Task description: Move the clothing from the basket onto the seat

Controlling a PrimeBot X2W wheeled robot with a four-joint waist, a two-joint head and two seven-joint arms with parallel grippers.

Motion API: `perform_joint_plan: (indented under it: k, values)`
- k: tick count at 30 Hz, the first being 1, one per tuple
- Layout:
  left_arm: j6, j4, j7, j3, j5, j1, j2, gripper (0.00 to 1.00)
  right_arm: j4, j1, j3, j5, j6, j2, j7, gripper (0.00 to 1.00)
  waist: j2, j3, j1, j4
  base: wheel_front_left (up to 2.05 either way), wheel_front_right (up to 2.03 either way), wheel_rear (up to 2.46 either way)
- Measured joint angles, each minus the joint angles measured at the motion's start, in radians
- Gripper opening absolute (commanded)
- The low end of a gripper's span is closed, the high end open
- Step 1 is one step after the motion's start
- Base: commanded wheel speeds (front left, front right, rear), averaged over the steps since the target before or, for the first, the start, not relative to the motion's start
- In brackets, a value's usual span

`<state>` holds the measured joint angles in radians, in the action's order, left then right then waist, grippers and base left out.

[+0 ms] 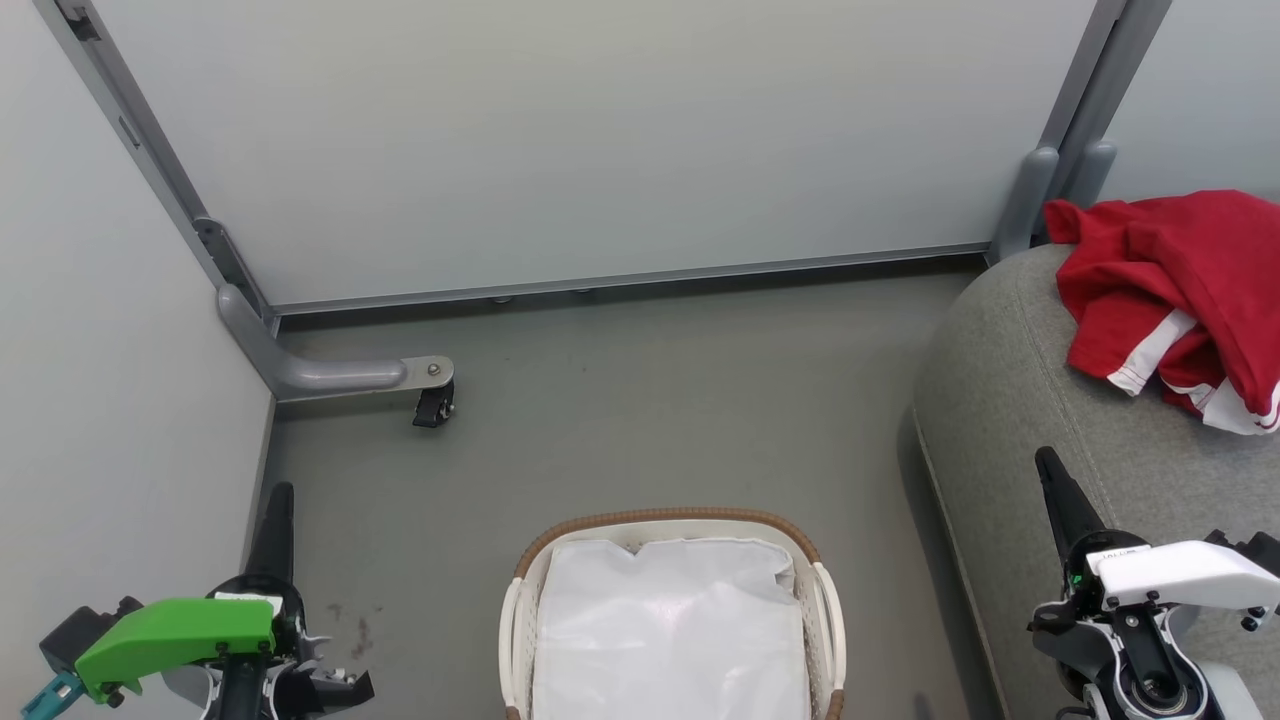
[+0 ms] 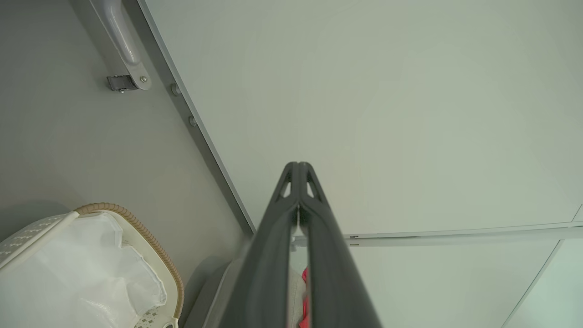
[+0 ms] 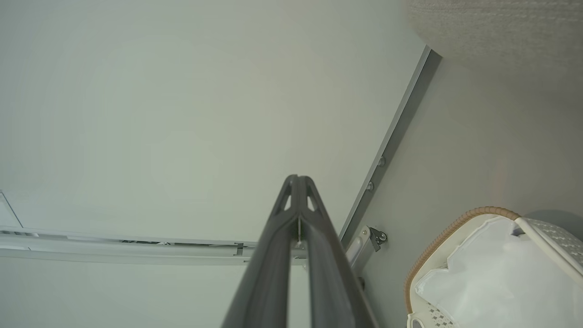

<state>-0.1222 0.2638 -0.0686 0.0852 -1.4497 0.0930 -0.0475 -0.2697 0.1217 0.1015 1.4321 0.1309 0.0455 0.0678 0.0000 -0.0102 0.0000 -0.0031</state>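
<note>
The red clothing (image 1: 1185, 290) with white trim lies crumpled on the grey seat (image 1: 1010, 400) at the right. A sliver of that clothing (image 2: 304, 298) shows between my left fingers. The white basket (image 1: 640, 523) with a brown woven rim stands at bottom centre, with just the white cloth liner (image 1: 670, 630) showing inside it. The basket (image 2: 150, 241) and the basket (image 3: 451, 232) also sit at the lower edge of each wrist view. My left gripper (image 1: 276, 495) is shut at the lower left, holding nothing. My right gripper (image 1: 1046, 460) is shut beside the seat's front, fingertips together and holding nothing.
Pale partition panels (image 1: 600, 140) with grey frames close off the back and left. A grey foot with a black caster (image 1: 432, 405) juts onto the grey floor (image 1: 680, 400) at the left corner. Another frame post (image 1: 1030, 200) stands behind the seat.
</note>
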Motion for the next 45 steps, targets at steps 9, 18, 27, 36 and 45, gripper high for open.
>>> perform_joint_plan:
  k: [9, 18, 27, 36, 45]
  values:
    - [-0.001, -0.005, -0.018, 0.011, -0.059, 0.001, 0.0, 0.0, 0.008, -0.003, 0.005, 0.066, 0.0, 0.0, 0.017, 0.0, 0.0, 0.002, 0.0, 0.001, 0.0, 0.0, 0.0]
    - [-0.002, -0.012, -0.033, 0.02, -0.115, 0.005, 0.0, 0.0, 0.017, -0.005, 0.009, 0.128, 0.0, 0.001, 0.033, 0.0, 0.0, 0.005, 0.0, 0.002, 0.0, 0.0, 0.0]
    - [-0.005, -0.019, -0.046, 0.029, -0.161, 0.011, 0.0, 0.0, 0.024, -0.008, 0.012, 0.179, 0.0, 0.002, 0.048, 0.0, 0.0, 0.007, 0.0, 0.003, 0.0, 0.0, 0.0]
    - [-0.005, -0.019, -0.046, 0.029, -0.161, 0.011, 0.0, 0.0, 0.024, -0.008, 0.012, 0.179, 0.0, 0.002, 0.048, 0.0, 0.0, 0.007, 0.0, 0.003, 0.0, 0.0, 0.0]
    - [-0.005, -0.019, -0.046, 0.029, -0.161, 0.011, 0.0, 0.0, 0.024, -0.008, 0.012, 0.179, 0.0, 0.002, 0.048, 0.0, 0.0, 0.007, 0.0, 0.003, 0.0, 0.0, 0.0]
